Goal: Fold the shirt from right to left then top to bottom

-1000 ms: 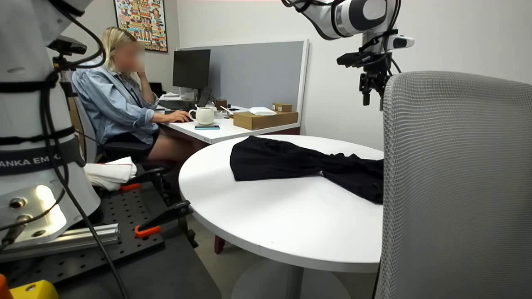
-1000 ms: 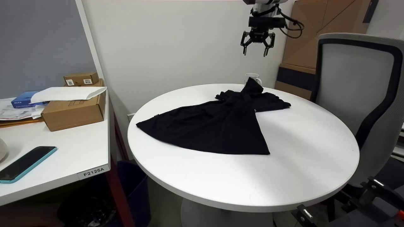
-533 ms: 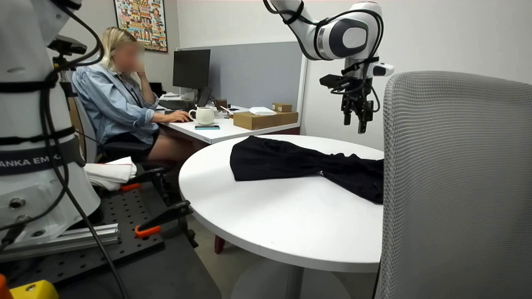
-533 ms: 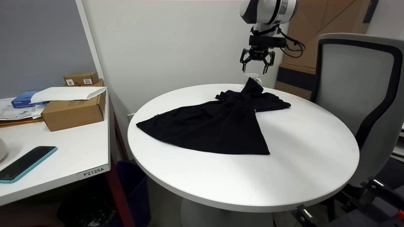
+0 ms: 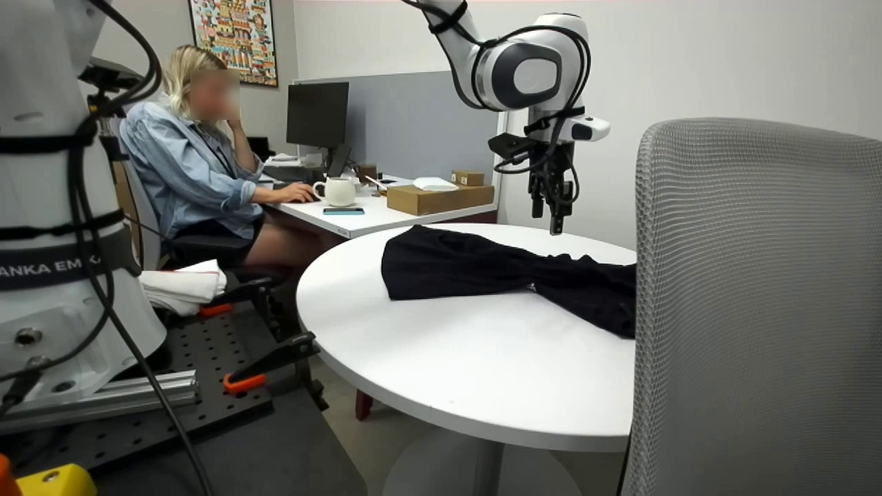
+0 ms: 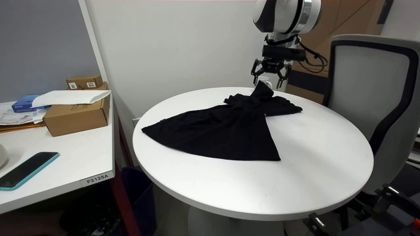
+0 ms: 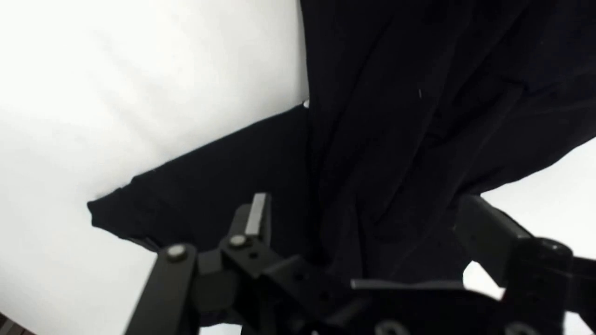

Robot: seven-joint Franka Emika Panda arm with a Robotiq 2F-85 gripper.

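Note:
The black shirt (image 6: pixel 223 134) lies on the round white table (image 6: pixel 315 183), spread wide at one end and bunched into folds toward the mug. A pointed piece of its cloth rises in front of that mug. Part of the shirt (image 5: pixel 468 265) is hidden behind the chair back in an exterior view. My gripper (image 5: pixel 546 219) hangs above the table, its tips clear of the cloth. In an exterior view the gripper (image 6: pixel 266 84) has its fingers spread wide with nothing held. Seen from the wrist, the shirt's folds (image 7: pixel 396 116) lie below and ahead of the open gripper (image 7: pixel 368 223).
A white mug (image 6: pixel 263 79) stands at the table's far edge, partly behind the shirt and close to the gripper in that view. A grey chair (image 5: pixel 751 289) stands against the table. A desk with a cardboard box (image 5: pixel 441 198) and a seated person (image 5: pixel 193 151) is nearby.
The arm has come down toward the table and moved leftward in an exterior view, slightly rightward in another. The gripper has stayed open. The shirt has not moved.

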